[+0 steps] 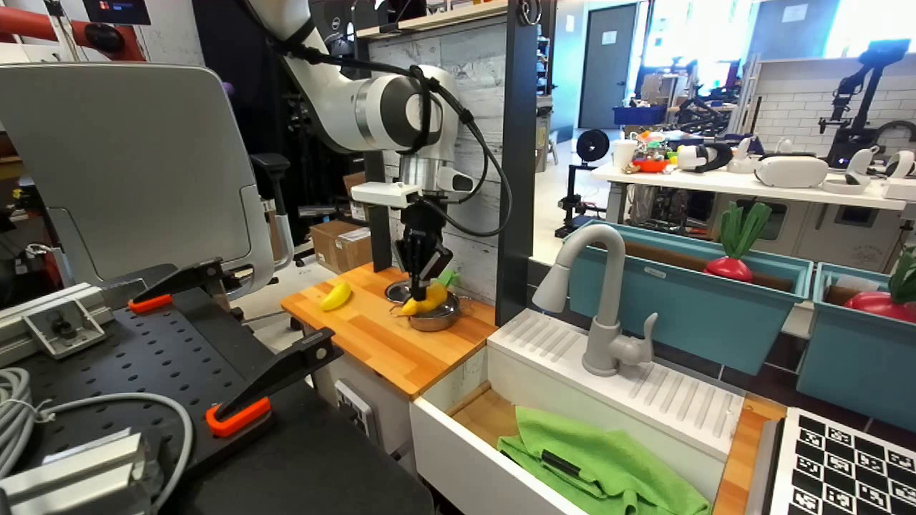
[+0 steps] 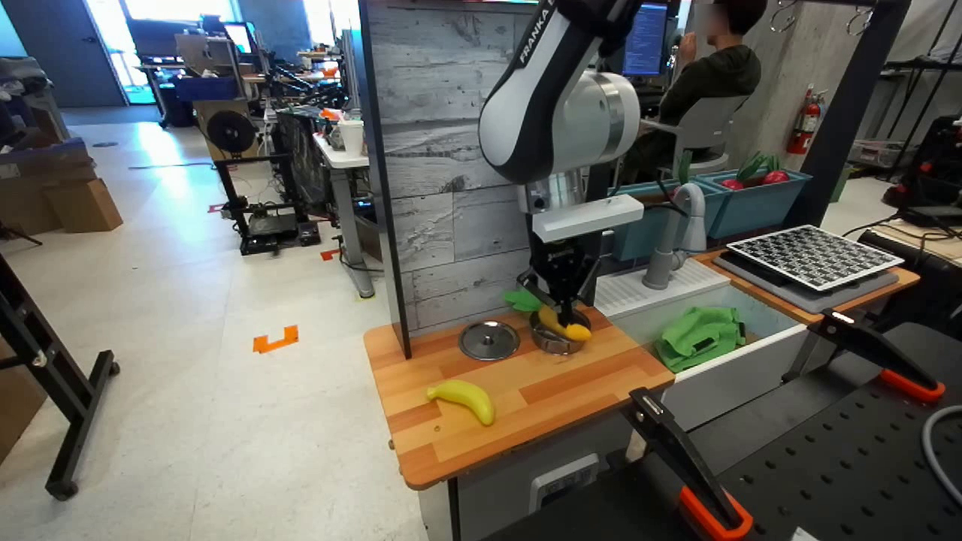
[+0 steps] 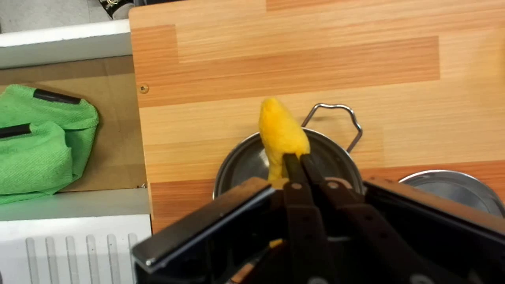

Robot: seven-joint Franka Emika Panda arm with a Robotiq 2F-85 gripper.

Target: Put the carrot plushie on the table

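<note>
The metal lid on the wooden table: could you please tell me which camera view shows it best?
Best is an exterior view that shows the metal lid whole and unobstructed. In an exterior view with the gripper before it, part is hidden. The wrist view shows only part, the gripper covering its lower portion.

In an exterior view, the banana (image 2: 466, 393) lies in the lower part of the frame; the lid (image 2: 488, 349) is above it, knob up, with the pot (image 2: 552, 345) close on the lid's right. The checkered board (image 2: 818, 257) is at right, and a person (image 2: 710, 83) sits at upper right (face blurred). In an exterior view, the sink (image 1: 458, 458) at lower right holds the rumpled green cloth (image 1: 608, 461), below the faucet (image 1: 610, 286). Planters (image 1: 694, 307) with radishes (image 1: 728, 270) stand at right, the bench (image 1: 179, 336) and two clamps (image 1: 275, 375) at lower left, a chair (image 1: 129, 172) at upper left.
</note>
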